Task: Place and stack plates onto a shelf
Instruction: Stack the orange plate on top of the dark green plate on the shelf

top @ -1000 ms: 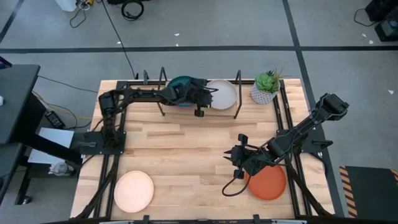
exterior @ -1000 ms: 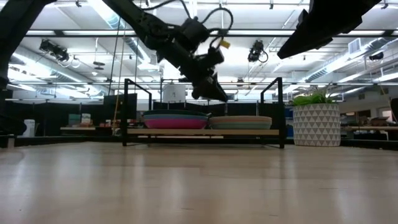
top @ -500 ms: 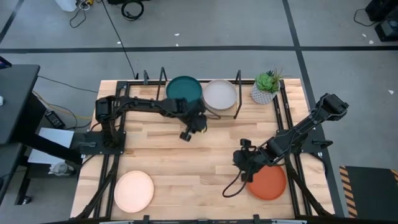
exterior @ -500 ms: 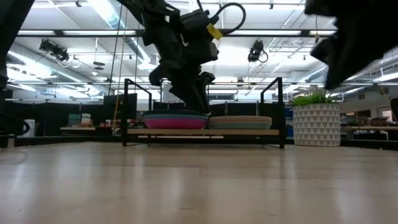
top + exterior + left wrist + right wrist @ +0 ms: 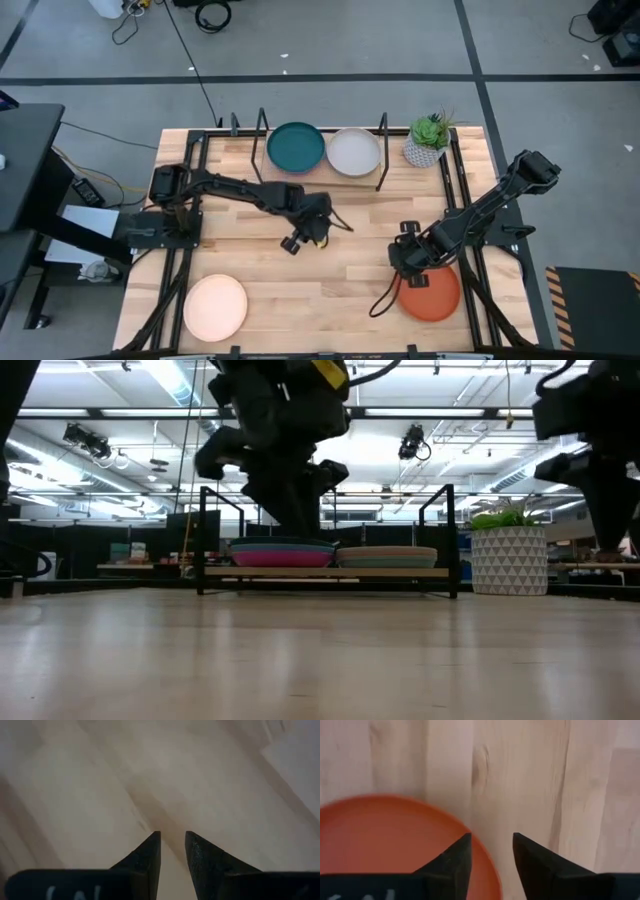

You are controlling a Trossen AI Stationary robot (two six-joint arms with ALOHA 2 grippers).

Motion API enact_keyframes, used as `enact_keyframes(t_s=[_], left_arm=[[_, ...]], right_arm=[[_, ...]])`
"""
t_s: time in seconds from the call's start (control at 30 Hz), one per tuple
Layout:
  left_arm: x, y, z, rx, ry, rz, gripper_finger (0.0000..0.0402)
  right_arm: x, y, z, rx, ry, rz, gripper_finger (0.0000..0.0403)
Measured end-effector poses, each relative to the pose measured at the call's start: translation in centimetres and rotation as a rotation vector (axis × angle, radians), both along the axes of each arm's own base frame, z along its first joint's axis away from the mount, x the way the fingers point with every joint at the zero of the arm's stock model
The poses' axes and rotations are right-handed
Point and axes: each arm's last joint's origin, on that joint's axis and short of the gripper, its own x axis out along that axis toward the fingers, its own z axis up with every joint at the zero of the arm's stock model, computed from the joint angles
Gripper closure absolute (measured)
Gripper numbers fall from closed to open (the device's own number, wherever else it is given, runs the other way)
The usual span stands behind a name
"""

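The shelf [image 5: 262, 130] stands at the table's far edge and holds two stacks of plates. The dark teal plate [image 5: 296, 147] tops the left stack and a cream plate [image 5: 354, 151] tops the right. The low view shows a magenta plate [image 5: 282, 558] lower in the left stack. The peach plate [image 5: 215, 306] lies flat near the near-left corner. The orange-red plate [image 5: 432, 293] lies flat at the near right. My left gripper [image 5: 298, 238] hangs over bare wood mid-table, fingers narrowly open [image 5: 172, 837]. My right gripper [image 5: 405, 262] is open [image 5: 491, 840] over the orange-red plate's rim [image 5: 470, 832].
A small potted plant [image 5: 428, 138] in a white patterned pot stands right of the shelf at the far-right corner. Black frame rails [image 5: 455, 190] run along the table's left and right sides. Bare wood [image 5: 300, 290] lies between the two loose plates.
My left gripper has drawn back from the shelf toward the table's middle and near edge, so the dark teal plate now shows whole on the left stack. My right gripper has moved toward the table's right edge, up to the orange-red plate's rim.
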Motion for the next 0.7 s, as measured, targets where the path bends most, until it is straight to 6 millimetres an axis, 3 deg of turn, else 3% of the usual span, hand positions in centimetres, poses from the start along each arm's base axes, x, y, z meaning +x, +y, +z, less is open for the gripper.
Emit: enact_keyframes(t_s=[0.17,0.33,0.53,0.7], left_arm=[[-0.4,-1.8,-0.2,0.064,0.029,-0.023,0.0306],[-0.6,-3.7,-0.2,0.077,0.034,-0.070,0.0306],[-0.9,-5.3,-0.2,0.176,0.021,-0.077,0.0306],[-0.8,-6.2,-0.1,0.250,-0.022,-0.099,0.0306]], right_arm=[[-0.4,-0.2,-0.7,0.012,0.033,0.019,0.0231],[-0.6,-0.6,-1.7,0.042,0.051,0.007,0.0242],[-0.8,-1.3,-2.5,0.063,0.076,-0.048,0.0277],[-0.4,-1.8,-2.5,0.134,0.101,-0.093,0.0342]])
